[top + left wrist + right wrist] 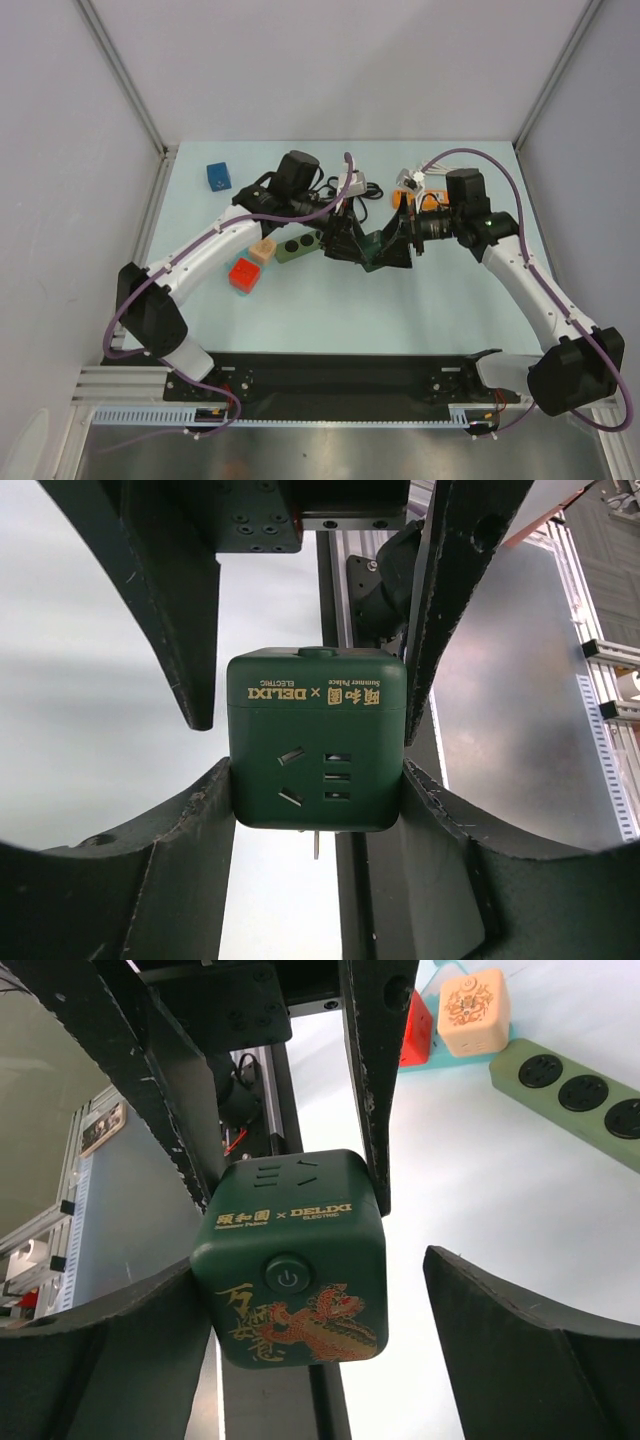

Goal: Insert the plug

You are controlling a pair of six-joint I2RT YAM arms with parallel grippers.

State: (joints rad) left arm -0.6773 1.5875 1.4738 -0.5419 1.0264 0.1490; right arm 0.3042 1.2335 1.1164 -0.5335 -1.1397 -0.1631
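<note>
Green cube (315, 740) mid-air between both hands.
Clamped by left hand (318, 780); right hand (312, 1265) gapes around it, not gripping. Likely a regrasp; next, align pins (315, 846) with strip (298, 246) at 9 o'clock.

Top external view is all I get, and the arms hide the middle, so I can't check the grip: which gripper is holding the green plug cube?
Observer: The left gripper. In its wrist view, both its fingers press against the sides of the plug cube.
Operator: And the right one?
Observer: The right gripper is open around it. One finger stands apart from the cube and the other sits against it.
Operator: Any prongs showing?
Observer: A thin metal pin sticks out at the cube's lower edge in the left wrist view.
</note>
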